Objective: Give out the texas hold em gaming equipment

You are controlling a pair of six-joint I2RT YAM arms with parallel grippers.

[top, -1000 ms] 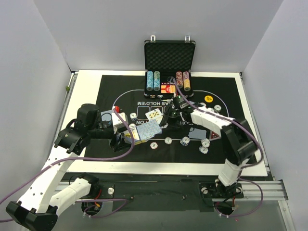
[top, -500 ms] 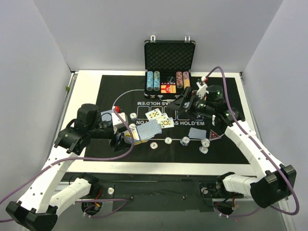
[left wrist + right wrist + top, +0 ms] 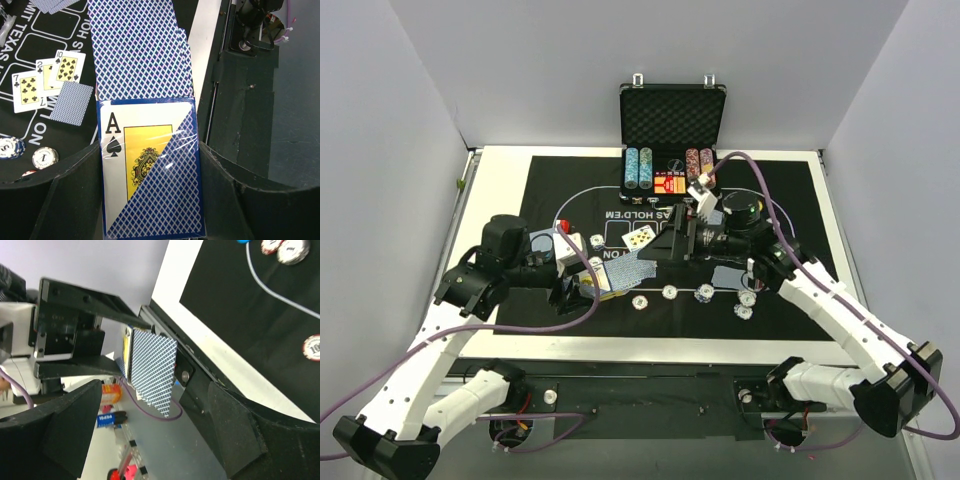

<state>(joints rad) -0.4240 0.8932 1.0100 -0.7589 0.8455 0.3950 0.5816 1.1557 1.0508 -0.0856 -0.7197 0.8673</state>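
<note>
My left gripper (image 3: 150, 167) is shut on a clear-wrapped card deck (image 3: 150, 165) showing an ace of spades. Blue-backed cards (image 3: 140, 50) fan out of the deck's top end. In the top view the deck (image 3: 620, 272) hangs above the mat's near edge. My right gripper (image 3: 658, 247) stands open just right of the fan, nothing between its fingers. In the right wrist view the fanned cards (image 3: 152, 365) lie just ahead of its open jaws. Face-up cards (image 3: 47, 80) and a face-down card (image 3: 72, 102) lie on the mat. Chips (image 3: 670, 292) sit in a row near the front.
The open black case (image 3: 672, 105) stands at the back with chip stacks (image 3: 638, 168) inside. A yellow button disc (image 3: 752, 206) and a face-down card (image 3: 728, 277) lie at the right of the black mat (image 3: 570, 185). More chips (image 3: 744, 310) rest under the right arm.
My right gripper opened and left a second face-up card on the mat, pulled back to the right, then swung left to the fanned deck. The left arm and deck have not moved.
</note>
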